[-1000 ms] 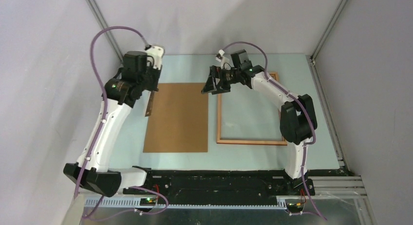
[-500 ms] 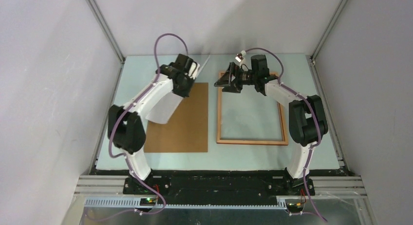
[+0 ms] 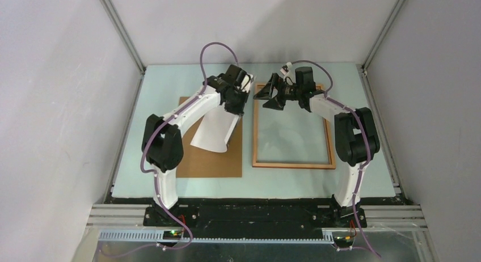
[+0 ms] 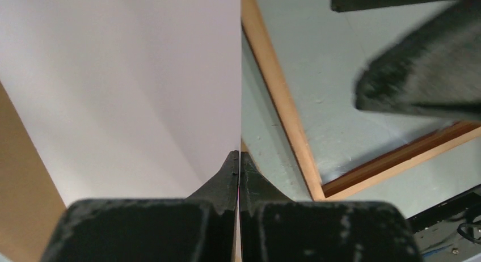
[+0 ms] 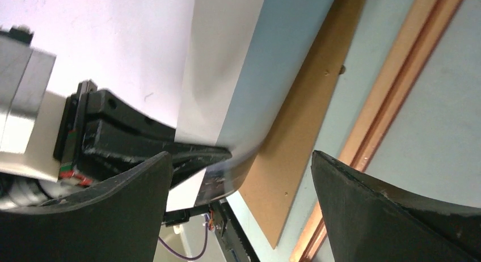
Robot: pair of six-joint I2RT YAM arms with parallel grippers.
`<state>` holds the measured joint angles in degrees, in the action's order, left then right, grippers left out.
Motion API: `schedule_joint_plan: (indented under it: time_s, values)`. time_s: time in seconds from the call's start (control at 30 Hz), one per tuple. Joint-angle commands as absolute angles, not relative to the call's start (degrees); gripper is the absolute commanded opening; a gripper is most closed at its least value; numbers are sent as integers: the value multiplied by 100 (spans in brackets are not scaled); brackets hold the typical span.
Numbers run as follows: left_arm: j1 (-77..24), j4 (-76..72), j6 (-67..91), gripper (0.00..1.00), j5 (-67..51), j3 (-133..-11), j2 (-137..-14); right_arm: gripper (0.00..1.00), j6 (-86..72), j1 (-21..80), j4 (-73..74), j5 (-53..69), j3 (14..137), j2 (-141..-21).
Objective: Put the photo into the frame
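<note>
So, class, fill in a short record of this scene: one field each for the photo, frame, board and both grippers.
photo: held tilted over the backing board, white back toward the top camera
left gripper: shut on the photo's edge
right gripper: open, facing the photo, above the frame's far-left corner
frame: flat on the table, nothing in it
backing board: flat, left of the frame

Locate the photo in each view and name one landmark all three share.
Top external: the photo is centre-left, hanging over the backing board from the left jaws.
Left wrist: it fills the upper left, its edge pinched in the shut left jaws.
Right wrist: upper centre, curving, white border and blue print showing.
Shared landmark: the frame, right of the photo in every view.
</note>
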<state>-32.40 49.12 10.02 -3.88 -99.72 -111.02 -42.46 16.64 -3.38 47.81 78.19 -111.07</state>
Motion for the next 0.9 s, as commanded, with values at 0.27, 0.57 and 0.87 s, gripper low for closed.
schedule_joint_plan:
  time_s: [0.27,0.57,0.87]
  values:
    - [-3753,4029,1567,0,-392,-9284,-11097,93,-4689,1492,-815,4740,7766,-11595]
    - [-4042,4012,1621,7,-284,-9487,-11329,92,-4564,1509,-695,4632,7665,-11779]
    - [-4252,4016,1616,27,-330,-9712,-11543,81,-4564,1586,-752,4662,7610,-11946]
